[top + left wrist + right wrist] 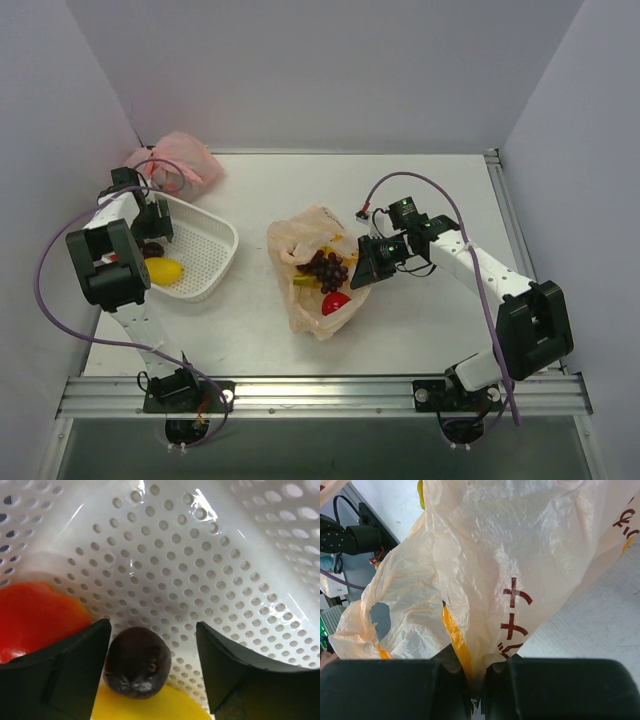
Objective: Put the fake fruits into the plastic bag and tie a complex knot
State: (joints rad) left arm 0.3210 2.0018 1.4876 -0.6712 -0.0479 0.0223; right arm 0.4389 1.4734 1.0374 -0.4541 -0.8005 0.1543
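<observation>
The pale-orange plastic bag (pixel 300 240) lies mid-table, holding a purple grape bunch (pixel 325 268) and a red fruit (pixel 336 301). My right gripper (pixel 360 268) is shut on the bag's right edge. In the right wrist view the bunched film (pixel 485 580) is pinched between the closed fingers (pixel 477 682). My left gripper (pixel 155 238) is down inside the white mesh basket (pixel 215 250) and open (pixel 153 630). A dark round fruit (pixel 137 662) sits between its fingers, close to the left one. It rests on a yellow fruit (pixel 150 705), with a red fruit (pixel 35 615) to the left.
A plain pink tied bag (pixel 180 160) lies at the back left, behind the basket. A yellow lemon (pixel 165 270) shows in the basket beside the left arm. White walls enclose the table on three sides. A metal rail (pixel 320 395) runs along the near edge.
</observation>
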